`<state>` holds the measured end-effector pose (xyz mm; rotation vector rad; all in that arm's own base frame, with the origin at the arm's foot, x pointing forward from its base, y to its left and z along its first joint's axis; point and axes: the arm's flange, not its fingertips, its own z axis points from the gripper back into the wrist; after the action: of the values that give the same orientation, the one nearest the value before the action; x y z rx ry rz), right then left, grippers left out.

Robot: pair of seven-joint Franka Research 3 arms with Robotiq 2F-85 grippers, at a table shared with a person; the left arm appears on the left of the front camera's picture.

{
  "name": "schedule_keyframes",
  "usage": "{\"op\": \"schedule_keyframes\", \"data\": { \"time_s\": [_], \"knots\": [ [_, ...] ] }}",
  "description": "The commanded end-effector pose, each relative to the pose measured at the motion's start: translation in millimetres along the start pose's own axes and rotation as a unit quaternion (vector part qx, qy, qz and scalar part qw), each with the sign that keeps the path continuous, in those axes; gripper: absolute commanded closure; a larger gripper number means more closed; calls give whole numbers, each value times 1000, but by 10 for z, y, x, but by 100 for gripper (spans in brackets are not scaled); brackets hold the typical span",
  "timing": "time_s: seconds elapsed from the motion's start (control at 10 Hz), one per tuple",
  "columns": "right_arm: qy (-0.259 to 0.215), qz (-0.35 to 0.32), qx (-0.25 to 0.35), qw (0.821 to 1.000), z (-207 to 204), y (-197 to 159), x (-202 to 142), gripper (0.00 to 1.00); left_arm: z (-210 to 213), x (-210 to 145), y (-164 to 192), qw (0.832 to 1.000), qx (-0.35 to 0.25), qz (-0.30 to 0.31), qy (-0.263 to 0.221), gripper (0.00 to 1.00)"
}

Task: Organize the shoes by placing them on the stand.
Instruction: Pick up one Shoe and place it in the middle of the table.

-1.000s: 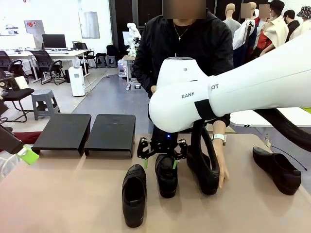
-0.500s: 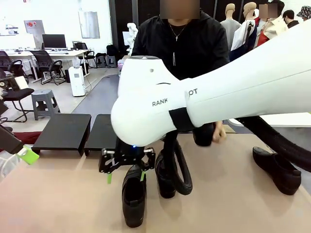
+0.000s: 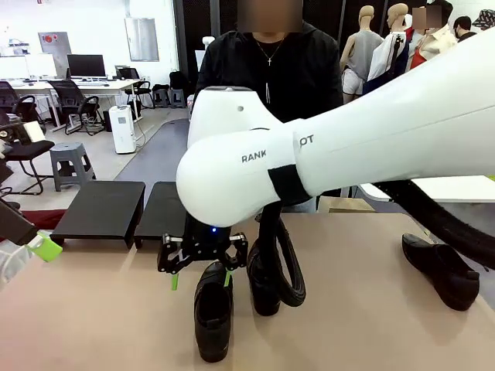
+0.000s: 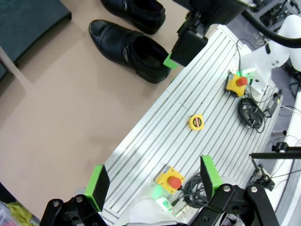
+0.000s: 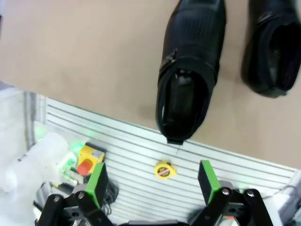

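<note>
Well, your stand (image 3: 100,210) at the far left carries nothing yet, and the nearest shoe (image 3: 213,313) lies mid-table. Your right gripper (image 3: 199,278) hovers wide open over its heel, probably lining up a grasp; the left gripper (image 4: 154,181) hangs open, near left.

The front camera sits well above the worktop at the robot's edge and faces across it to the person (image 3: 267,69), with the right arm (image 3: 371,139) very near the lens. The left wrist camera looks down at a slant, from high, past the left claw (image 4: 154,178). The right wrist camera looks straight down, nearer, past the right claw (image 5: 151,182). All three views share the nearest shoe (image 3: 213,309), and both wrist views share a yellow tape measure (image 4: 196,122).
</note>
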<state>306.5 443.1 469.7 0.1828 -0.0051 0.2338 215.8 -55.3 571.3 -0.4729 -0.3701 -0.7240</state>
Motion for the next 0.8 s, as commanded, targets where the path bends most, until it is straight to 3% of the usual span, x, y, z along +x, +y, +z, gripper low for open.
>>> {"op": "schedule_keyframes", "data": {
  "time_s": [0.0,0.2,0.4,0.6,0.7],
  "knots": [
    [22,11,17,1000,406,-432,-211,0,2,16,15,1000,-8,-8,-8,0],
    [7,-14,44,999,915,-1435,-288,0,2,16,15,1000,-8,-8,-8,0],
    [-21,-73,94,993,1383,-2735,-499,0,2,16,15,1000,-8,-8,-8,0],
    [-39,-122,138,982,1500,-3742,-804,0,2,16,15,1000,-8,-8,-8,0],
    [-42,-121,202,971,1447,-4270,-980,0,2,16,15,1000,-8,-8,-8,0]
  ]
}}
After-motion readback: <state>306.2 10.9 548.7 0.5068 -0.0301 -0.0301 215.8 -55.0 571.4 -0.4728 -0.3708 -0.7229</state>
